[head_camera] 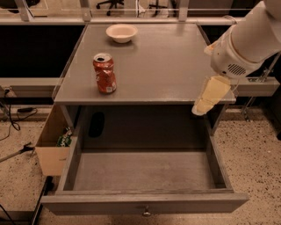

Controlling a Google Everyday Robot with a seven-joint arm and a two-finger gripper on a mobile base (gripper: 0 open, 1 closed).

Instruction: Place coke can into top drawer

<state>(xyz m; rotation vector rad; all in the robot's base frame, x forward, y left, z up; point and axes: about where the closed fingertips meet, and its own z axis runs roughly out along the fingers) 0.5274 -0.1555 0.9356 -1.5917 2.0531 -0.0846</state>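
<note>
Cream bowl (pixel 121 33), tabletop (pixel 175 66), cardboard box (pixel 50 160)

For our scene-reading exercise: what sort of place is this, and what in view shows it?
Probably an office-like robot test lab: wheeled office chairs behind, cables on the speckled floor, and a robot arm whose gripper hangs by the right edge of a table with its top drawer pulled open.
</note>
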